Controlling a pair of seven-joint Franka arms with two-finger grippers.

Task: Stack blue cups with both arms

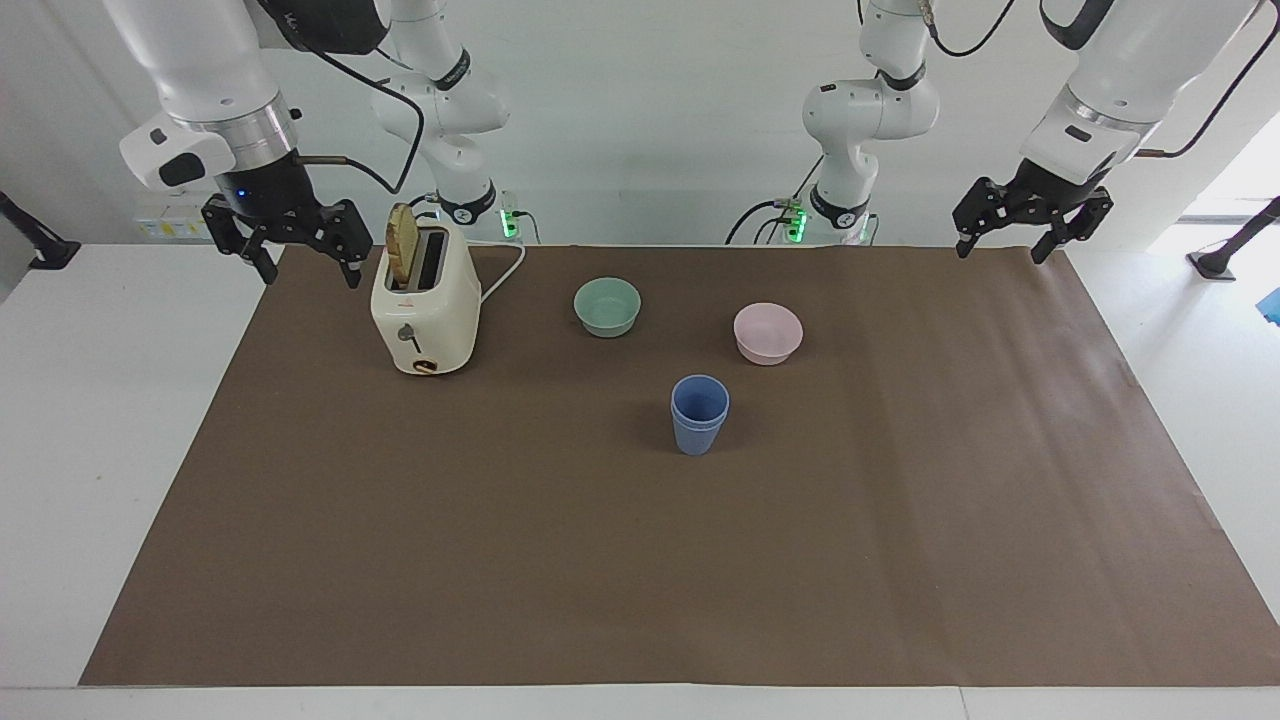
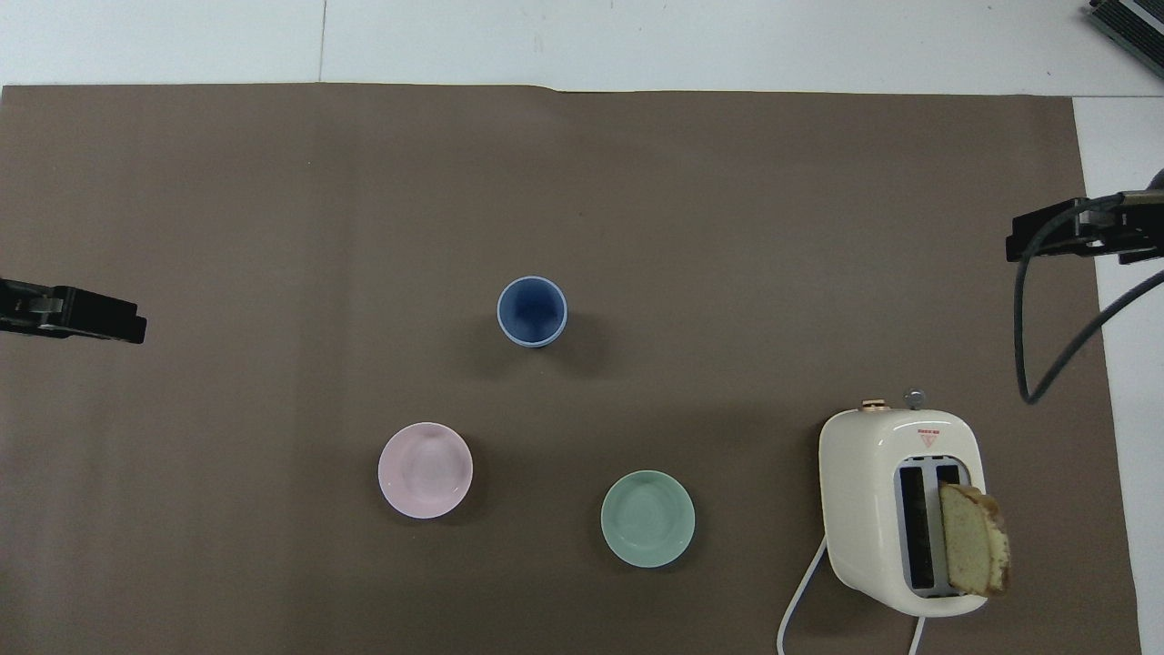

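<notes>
Facing view: the right hand [image 1: 305, 268] hangs spread and empty beside the toaster [image 1: 424, 305]; the left hand [image 1: 1002, 243], also apart, waits well away. The cups [image 1: 699, 413] stand nested, farther out than the toaster.

Overhead: cups [image 2: 532, 311] apparently one inside another on the bench [image 2: 727, 227].

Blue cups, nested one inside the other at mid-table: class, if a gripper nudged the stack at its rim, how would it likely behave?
The blue cups taper to a narrow base, so a rim push would probably tip the stack rather than slide it. They look like thin plastic, so likely light and stiff. The upper cup might lift off alone if gripped.
</notes>
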